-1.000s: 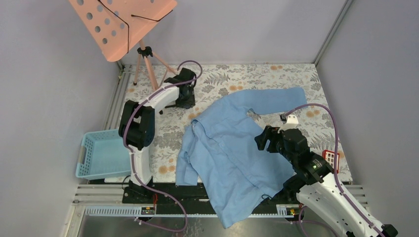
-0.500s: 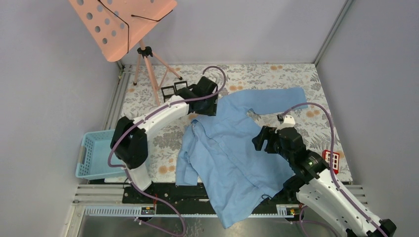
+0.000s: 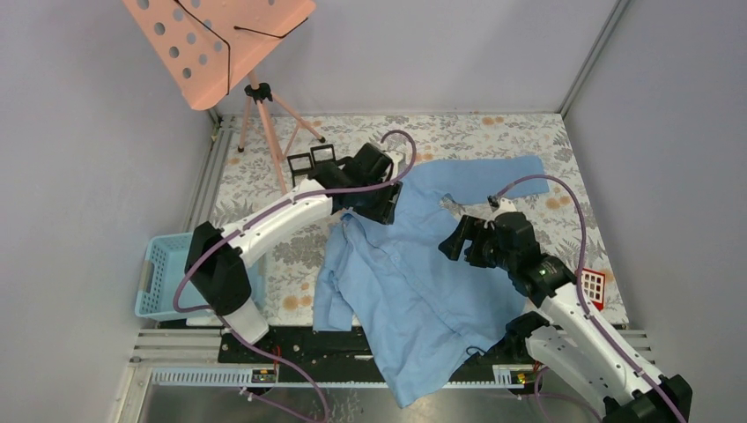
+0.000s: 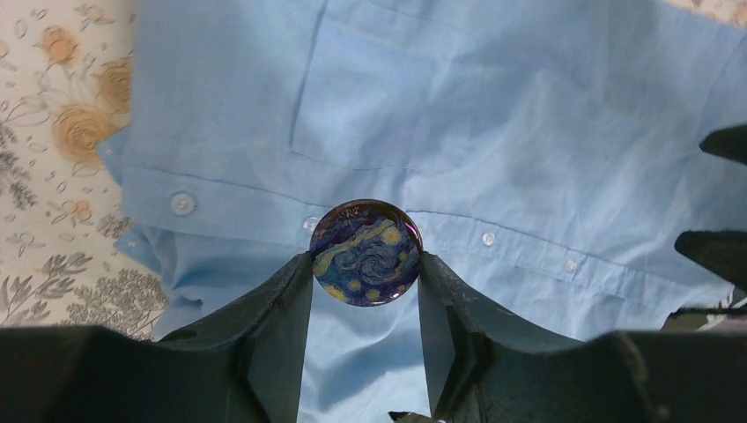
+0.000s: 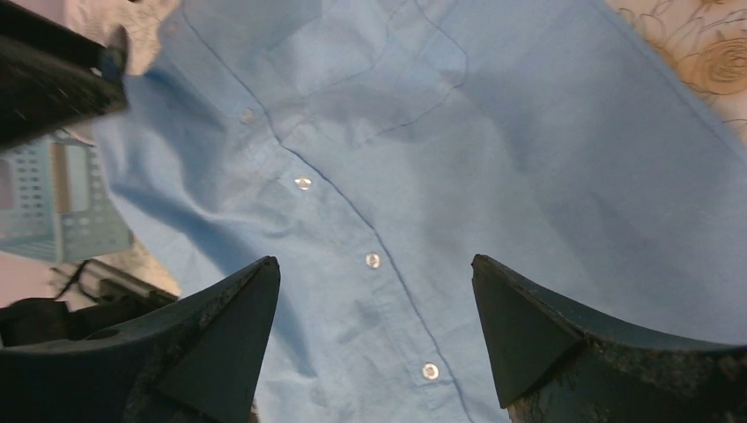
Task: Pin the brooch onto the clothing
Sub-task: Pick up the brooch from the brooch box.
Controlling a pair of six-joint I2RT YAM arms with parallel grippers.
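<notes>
The light blue shirt (image 3: 414, 264) lies spread on the flowered table, its chest pocket (image 4: 388, 106) and button placket showing in both wrist views. My left gripper (image 3: 377, 204) hovers over the shirt's collar end and is shut on the brooch (image 4: 365, 253), a round badge with a blue and yellow swirl painting, held above the placket just below the pocket. My right gripper (image 3: 454, 240) is open and empty, hovering over the shirt's middle; its fingers (image 5: 220, 326) straddle the button line (image 5: 373, 261).
A light blue plastic basket (image 3: 181, 275) sits at the left table edge. A pink perforated music stand (image 3: 216, 35) on a tripod stands at the back left. Two small black frames (image 3: 310, 157) lie behind the left arm. A red and white object (image 3: 592, 284) lies at the right edge.
My left arm has swung from the back left of the table rightward over the shirt's collar end. My right gripper has shifted a little up and left over the shirt.
</notes>
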